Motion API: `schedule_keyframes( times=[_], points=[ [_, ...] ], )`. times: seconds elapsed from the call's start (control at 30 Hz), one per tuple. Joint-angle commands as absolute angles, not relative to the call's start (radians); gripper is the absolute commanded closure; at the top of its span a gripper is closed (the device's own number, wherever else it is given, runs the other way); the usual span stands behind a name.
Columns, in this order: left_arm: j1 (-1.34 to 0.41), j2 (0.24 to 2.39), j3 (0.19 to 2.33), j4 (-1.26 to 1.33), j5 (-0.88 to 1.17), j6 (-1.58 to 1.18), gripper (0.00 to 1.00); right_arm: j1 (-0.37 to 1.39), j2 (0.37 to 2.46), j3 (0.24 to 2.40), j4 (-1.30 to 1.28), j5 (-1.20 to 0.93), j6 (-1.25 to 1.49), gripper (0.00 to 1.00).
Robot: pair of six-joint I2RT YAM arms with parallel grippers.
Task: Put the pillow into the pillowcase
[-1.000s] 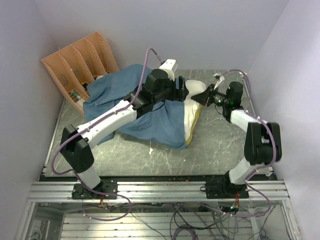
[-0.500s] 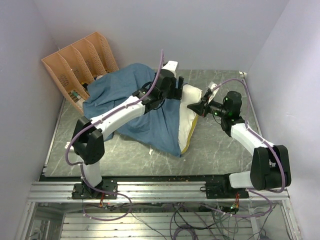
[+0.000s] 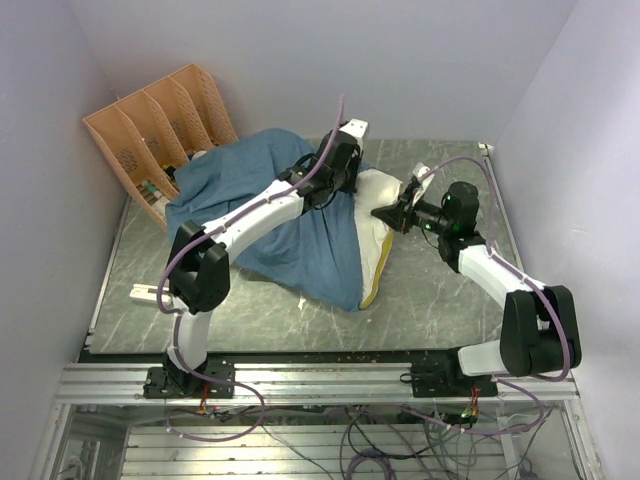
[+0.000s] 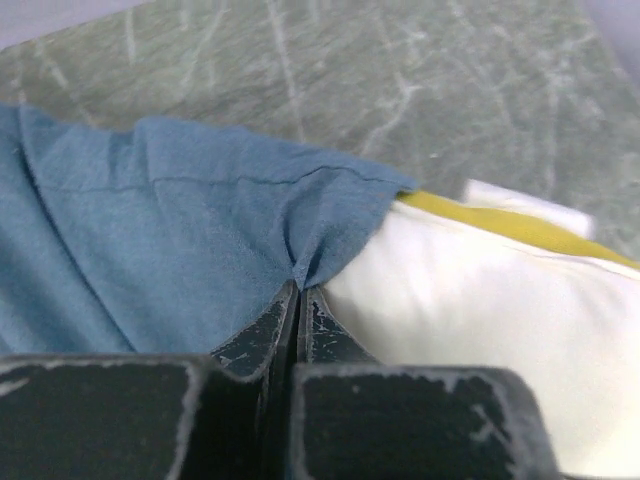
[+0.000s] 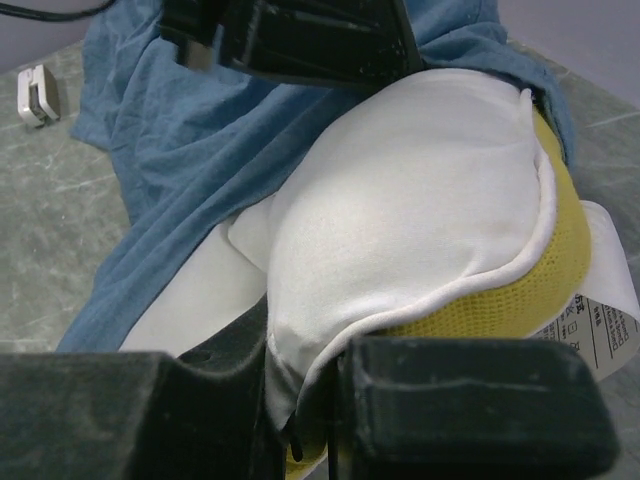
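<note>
The grey-green stone tabletop (image 3: 440,290) holds everything. The big blue pillowcase (image 3: 250,190) lies all wrinkled on it, from the back left corner to the middle. The cream-white pillow (image 3: 378,215) lies just right of the middle of the tabletop. Its left side is under the pillowcase. Its right side sticks out, and you can see its yellow edge. A brown wooden rack (image 3: 150,130) with slots stands at the back left corner, touching the pillowcase.

The left gripper (image 4: 300,292) reaches over the pillowcase. Its two fingers are pressed tight together, pinching a little fold of the blue cloth right where the cloth meets the pillow. The right gripper (image 3: 383,213) is clamped on the pillow's right edge, with the white seam squeezed between its fingers. A small white tag (image 5: 600,320) hangs from the pillow's yellow side.
</note>
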State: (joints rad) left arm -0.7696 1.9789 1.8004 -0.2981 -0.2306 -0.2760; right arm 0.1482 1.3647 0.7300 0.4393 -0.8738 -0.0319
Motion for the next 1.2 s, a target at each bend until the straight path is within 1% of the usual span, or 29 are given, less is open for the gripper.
schedule_keyframes(
  times=[0.0, 0.07, 0.13, 0.2, 0.3, 0.37, 0.4, 0.47, 0.57, 0.6, 0.63, 0.7, 0.77, 0.8, 0.87, 0.93, 1.0, 1.03, 1.07, 1.13, 1.17],
  points=[
    [-0.761, 1.927, 1.895, -0.25, 0.017, -0.276, 0.93, 0.174, 1.416, 0.774, 0.531, -0.92, 0.052, 0.95],
    [-0.765, 1.896, 1.946, -0.208, 0.116, -0.319, 0.93, 0.17, 1.424, 0.796, 0.606, -0.923, 0.108, 0.95],
    [-0.782, 1.889, 2.04, -0.171, 0.19, -0.365, 0.93, 0.158, 1.425, 0.831, 0.741, -0.922, 0.223, 0.95],
    [-0.821, 1.93, 2.202, -0.163, 0.243, -0.398, 0.93, 0.142, 1.447, 0.877, 0.979, -0.907, 0.435, 0.94],
    [-0.908, 2.057, 2.531, -0.171, 0.305, -0.447, 0.93, 0.131, 1.517, 0.976, 1.416, -0.827, 0.815, 0.92],
    [-0.962, 2.109, 2.64, -0.058, 0.352, -0.515, 0.93, 0.122, 1.548, 1.056, 1.509, -0.755, 0.929, 0.91],
    [-0.981, 2.104, 2.635, 0.011, 0.365, -0.546, 0.93, 0.12, 1.55, 1.078, 1.499, -0.724, 0.935, 0.91],
    [-1.011, 2.04, 2.557, 0.101, 0.376, -0.571, 0.93, 0.133, 1.551, 1.093, 1.372, -0.695, 0.88, 0.91],
    [-1.025, 1.932, 2.335, 0.214, 0.391, -0.596, 0.93, 0.222, 1.562, 1.063, 0.993, -0.701, 0.617, 0.9],
    [-1.025, 1.902, 2.27, 0.24, 0.39, -0.616, 0.93, 0.25, 1.577, 1.022, 0.991, -0.73, 0.587, 0.89],
    [-1.025, 1.876, 2.209, 0.245, 0.379, -0.612, 0.93, 0.273, 1.593, 0.939, 1.075, -0.773, 0.617, 0.89],
    [-1.018, 1.825, 2.101, 0.223, 0.327, -0.584, 0.93, 0.31, 1.615, 0.787, 1.418, -0.857, 0.787, 0.89],
    [-0.98, 1.781, 1.999, 0.234, 0.297, -0.599, 0.93, 0.303, 1.615, 0.701, 1.722, -0.876, 0.983, 0.88],
    [-0.95, 1.762, 1.955, 0.253, 0.296, -0.631, 0.93, 0.266, 1.599, 0.7, 1.799, -0.843, 1.07, 0.88],
    [-0.891, 1.729, 1.892, 0.306, 0.292, -0.675, 0.93, 0.162, 1.573, 0.755, 1.82, -0.783, 1.205, 0.88],
    [-0.857, 1.73, 1.899, 0.327, 0.29, -0.698, 0.93, 0.169, 1.538, 0.785, 1.788, -0.788, 1.204, 0.88],
    [-0.848, 1.802, 2.002, 0.307, 0.323, -0.728, 0.93, 0.28, 1.46, 0.752, 1.684, -0.809, 1.1, 0.88],
    [-0.848, 1.858, 2.082, 0.28, 0.39, -0.765, 0.93, 0.339, 1.407, 0.722, 1.603, -0.796, 1.021, 0.87],
    [-0.844, 1.913, 2.211, 0.254, 0.445, -0.802, 0.93, 0.361, 1.349, 0.695, 1.542, -0.737, 0.968, 0.8],
    [-0.874, 1.96, 2.242, 0.298, 0.471, -0.862, 0.93, 0.345, 1.264, 0.693, 1.327, -0.609, 0.876, 0.73],
    [-0.889, 1.966, 2.227, 0.338, 0.485, -0.885, 0.93, 0.29, 1.258, 0.689, 1.29, -0.546, 0.903, 0.74]
  ],
)
